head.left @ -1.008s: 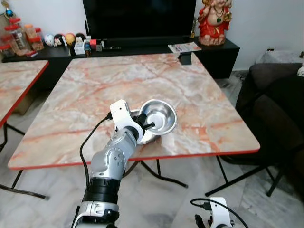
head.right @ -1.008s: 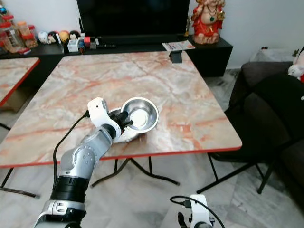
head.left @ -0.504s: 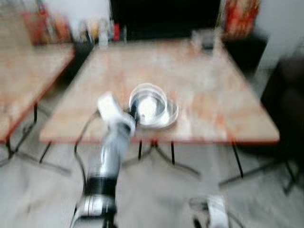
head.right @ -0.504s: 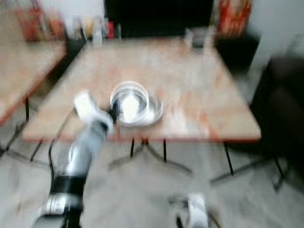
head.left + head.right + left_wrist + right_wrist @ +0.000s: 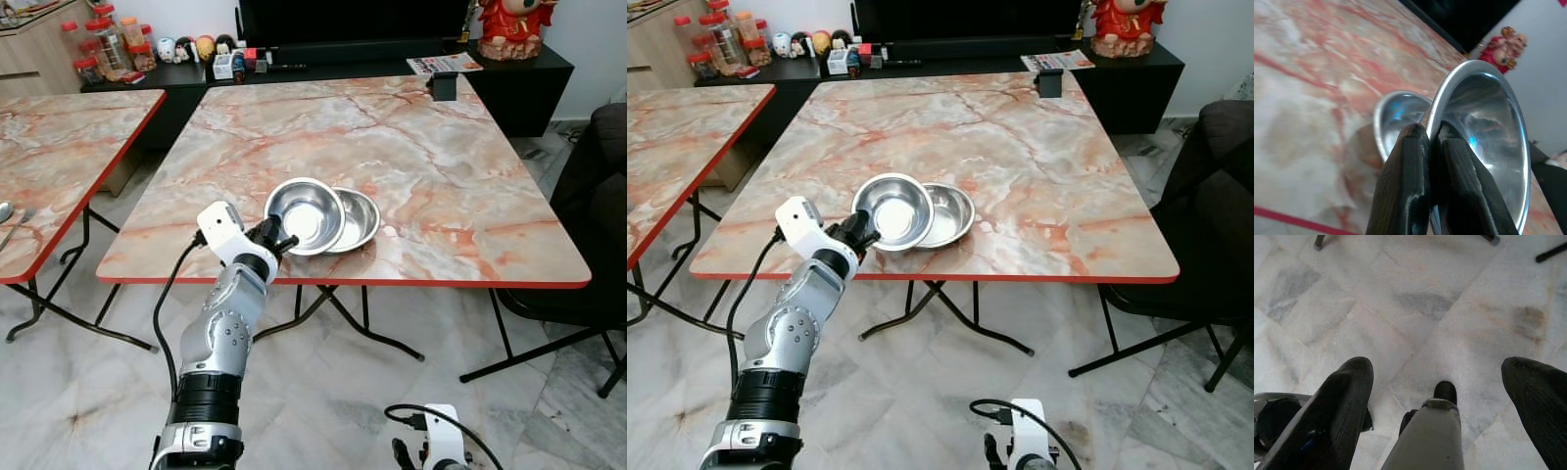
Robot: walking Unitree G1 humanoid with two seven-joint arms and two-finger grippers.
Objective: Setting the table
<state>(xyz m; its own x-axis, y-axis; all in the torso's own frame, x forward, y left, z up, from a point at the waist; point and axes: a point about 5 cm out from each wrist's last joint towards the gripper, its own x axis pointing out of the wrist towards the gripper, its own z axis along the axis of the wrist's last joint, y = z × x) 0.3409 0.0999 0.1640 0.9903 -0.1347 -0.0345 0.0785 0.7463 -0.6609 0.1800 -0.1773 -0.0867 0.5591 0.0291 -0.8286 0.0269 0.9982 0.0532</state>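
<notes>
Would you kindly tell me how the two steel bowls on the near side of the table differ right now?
The held bowl is pinched at its rim by the left gripper; the second bowl is untouched. The held bowl is tilted and overlaps the second bowl's near-left rim, while the second bowl sits flat on the marble table. Both are shiny, round, empty and similar in size.

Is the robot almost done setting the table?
Not nearly. One bowl sits on the table. The left gripper pinches a second bowl by its rim, tilted over the first, not yet placed. The right gripper hangs open above the floor.
</notes>
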